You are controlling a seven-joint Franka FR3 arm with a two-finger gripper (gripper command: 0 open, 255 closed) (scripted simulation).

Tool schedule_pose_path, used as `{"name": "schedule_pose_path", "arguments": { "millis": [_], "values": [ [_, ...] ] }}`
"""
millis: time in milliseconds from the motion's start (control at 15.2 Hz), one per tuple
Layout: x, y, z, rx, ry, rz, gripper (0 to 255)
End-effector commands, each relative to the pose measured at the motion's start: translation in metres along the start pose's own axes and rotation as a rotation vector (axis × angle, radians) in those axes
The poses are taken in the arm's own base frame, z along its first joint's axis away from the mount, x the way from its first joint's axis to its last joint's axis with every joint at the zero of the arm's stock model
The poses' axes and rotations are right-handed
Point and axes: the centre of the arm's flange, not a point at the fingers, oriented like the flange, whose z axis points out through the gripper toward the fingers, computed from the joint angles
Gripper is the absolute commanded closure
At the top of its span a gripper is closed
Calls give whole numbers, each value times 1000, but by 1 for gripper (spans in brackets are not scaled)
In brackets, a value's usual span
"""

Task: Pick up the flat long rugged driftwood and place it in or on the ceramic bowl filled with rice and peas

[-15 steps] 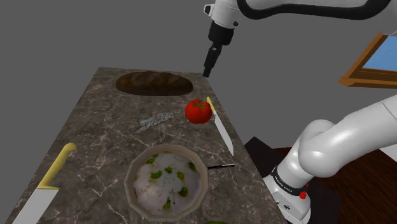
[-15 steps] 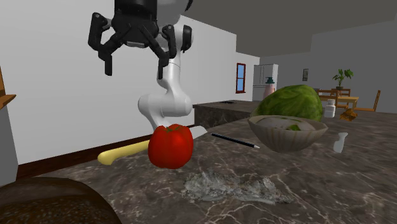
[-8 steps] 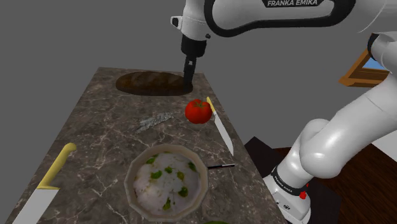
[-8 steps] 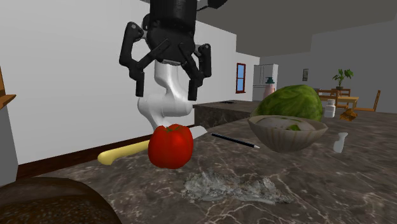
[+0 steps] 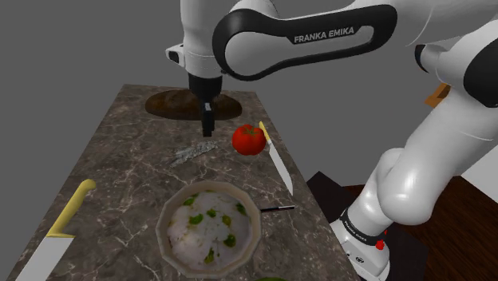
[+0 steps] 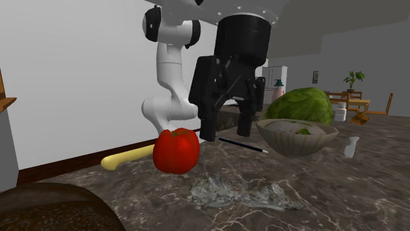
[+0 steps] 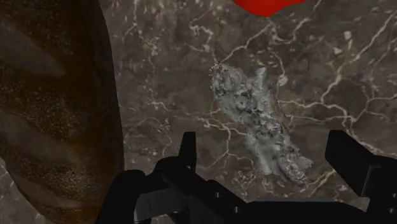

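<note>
The driftwood (image 5: pixel 194 152) is a flat, long, rough grey piece lying on the dark marble counter (image 5: pixel 120 176), between the brown loaf and the bowl. It also shows as a grey slab (image 6: pixel 239 194) in front of the tomato, and below the hand (image 7: pixel 259 124). The bowl (image 5: pixel 209 229) holds white rice with green bits and stands near the counter's front; its rim (image 6: pixel 296 136) shows at the second exterior view's right. My black gripper (image 5: pixel 207 124) hangs open just above the driftwood's far end, fingers apart (image 6: pixel 225 129) and holding nothing. One fingertip (image 7: pixel 187 147) stands beside the wood.
A red tomato (image 5: pixel 249 139) sits right of the driftwood. A dark brown loaf (image 5: pixel 192 104) lies at the counter's far end. Yellow-handled knives lie by the tomato (image 5: pixel 276 157) and at the front left (image 5: pixel 57 231). A black pen (image 5: pixel 277 208) and a green cabbage (image 6: pixel 303 106) lie near the bowl.
The arm has swung toward the shoulder view's left and come down, from beyond the counter's far right corner to just above the driftwood. The fingers stay open.
</note>
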Motion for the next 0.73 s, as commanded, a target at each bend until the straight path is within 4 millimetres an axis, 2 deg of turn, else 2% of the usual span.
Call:
{"name": "schedule_pose_path", "arguments": {
  "millis": [0,132,660],
  "values": [
    [23,-15,11,-9,-11,-75,0],
    [42,-32,22,-18,-23,-146,0],
    [41,-31,62,-18,-23,-146,0]
  ]
}}
